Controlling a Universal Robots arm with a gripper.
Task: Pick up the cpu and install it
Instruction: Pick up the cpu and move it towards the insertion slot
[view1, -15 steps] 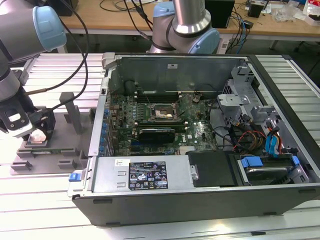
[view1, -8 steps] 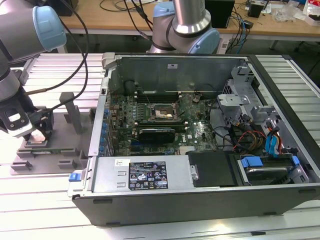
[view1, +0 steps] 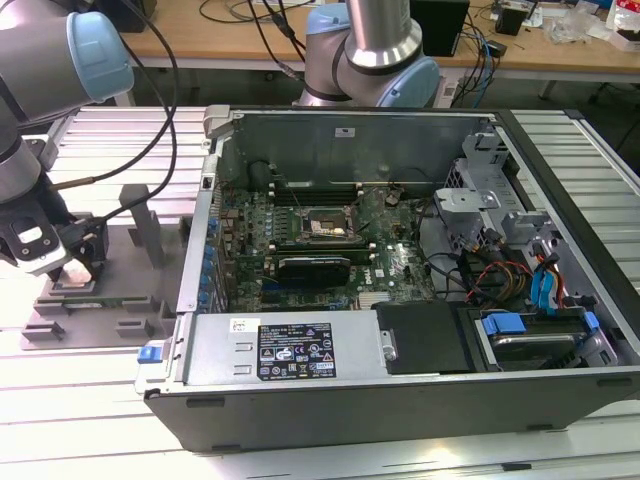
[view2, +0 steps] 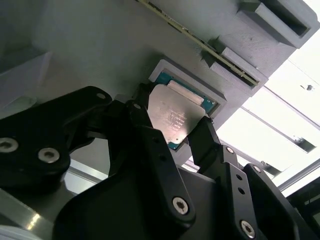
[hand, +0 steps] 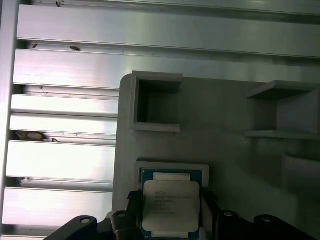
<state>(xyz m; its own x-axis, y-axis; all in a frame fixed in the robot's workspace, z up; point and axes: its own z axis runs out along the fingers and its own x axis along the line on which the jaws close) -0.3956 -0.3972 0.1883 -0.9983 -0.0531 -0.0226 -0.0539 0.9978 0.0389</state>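
The cpu (view2: 175, 116), a small square chip with a silvery top and a green rim, sits at a shallow square pocket of the grey plastic tray (view1: 130, 300) on the exterior view's left. My gripper (view1: 75, 265) is down over that tray. In both wrist views its black fingers (view2: 145, 120) press against two opposite edges of the cpu (hand: 171, 202), so the gripper (view2: 172, 125) is shut on it. The chip has not left the pocket. The motherboard's square socket (view1: 328, 228) lies inside the open computer case (view1: 400, 390).
The tray carries upright posts (view1: 135, 215) and box-shaped holders (hand: 155, 102) close to the gripper. The case wall (view1: 200, 260) stands between the tray and the motherboard. A second arm's base (view1: 370, 60) stands behind the case. Cables (view1: 160, 120) hang over the slatted table.
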